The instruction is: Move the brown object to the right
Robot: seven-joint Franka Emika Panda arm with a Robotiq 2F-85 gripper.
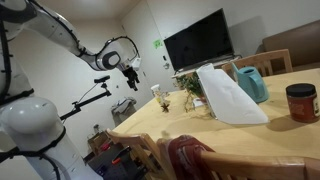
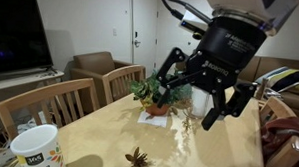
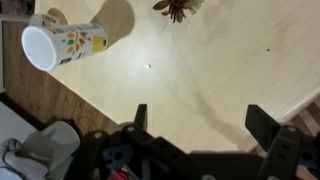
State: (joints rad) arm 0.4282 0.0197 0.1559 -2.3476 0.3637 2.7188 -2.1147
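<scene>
The brown object (image 2: 137, 158) is a tiny dark, spiky thing lying on the tan table (image 2: 98, 132). It also shows at the top edge of the wrist view (image 3: 178, 8) and near the cup in an exterior view (image 1: 165, 103). My gripper (image 2: 204, 93) hangs open and empty in the air above the table, apart from the brown object. In the wrist view both fingers (image 3: 200, 120) are spread wide over bare table, with the brown object well ahead of them. The gripper also shows high beside the table's far end (image 1: 130, 72).
A white patterned cup (image 3: 65, 45) stands near the table edge (image 2: 35, 148). A potted plant (image 2: 154, 94) sits mid-table. A white paper towel roll, a teal pitcher (image 1: 250, 82) and a red-brown jar (image 1: 300, 102) stand further along. Wooden chairs (image 2: 84, 96) line the table.
</scene>
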